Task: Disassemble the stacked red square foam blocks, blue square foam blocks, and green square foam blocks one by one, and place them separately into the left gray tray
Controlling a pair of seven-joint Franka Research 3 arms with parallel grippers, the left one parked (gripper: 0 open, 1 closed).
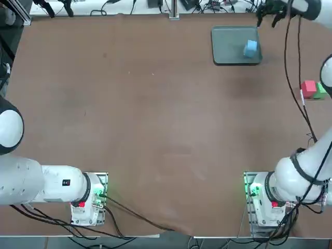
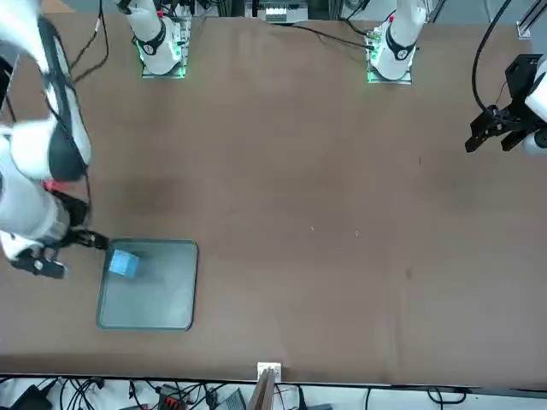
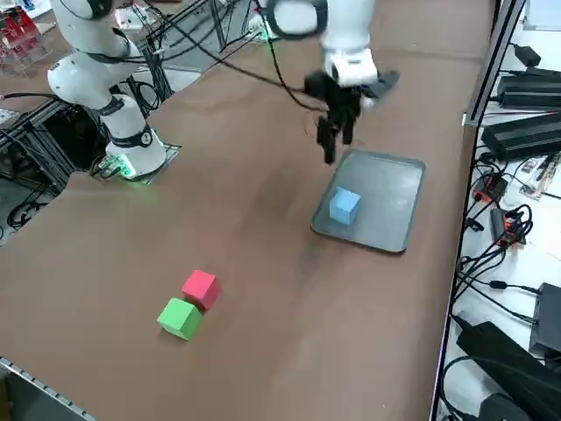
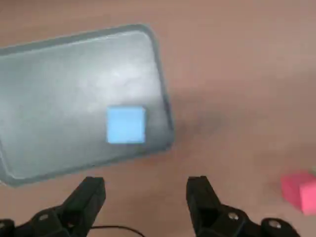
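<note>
The light-blue foam cube (image 1: pixel 250 48) (image 2: pixel 124 263) (image 3: pixel 344 206) (image 4: pixel 126 125) lies inside the gray tray (image 1: pixel 228 46) (image 2: pixel 158 299) (image 3: pixel 386 197) (image 4: pixel 64 74), near one of its short edges. The pinkish-red cube (image 1: pixel 308 88) (image 3: pixel 201 287) (image 4: pixel 298 190) and the green cube (image 1: pixel 320 92) (image 3: pixel 180 317) sit side by side on the table, touching, well away from the tray. My right gripper (image 1: pixel 267 18) (image 2: pixel 67 254) (image 3: pixel 337 136) (image 4: pixel 145 190) hangs raised just off the tray's edge by the blue cube, open and empty.
Cables and power bricks (image 3: pixel 526 96) crowd the floor beyond the table edge closest to the tray. The red and green cubes lie close to the table's right edge (image 1: pixel 329 104). Brown tabletop (image 1: pixel 155 104) spreads wide to the left of the tray.
</note>
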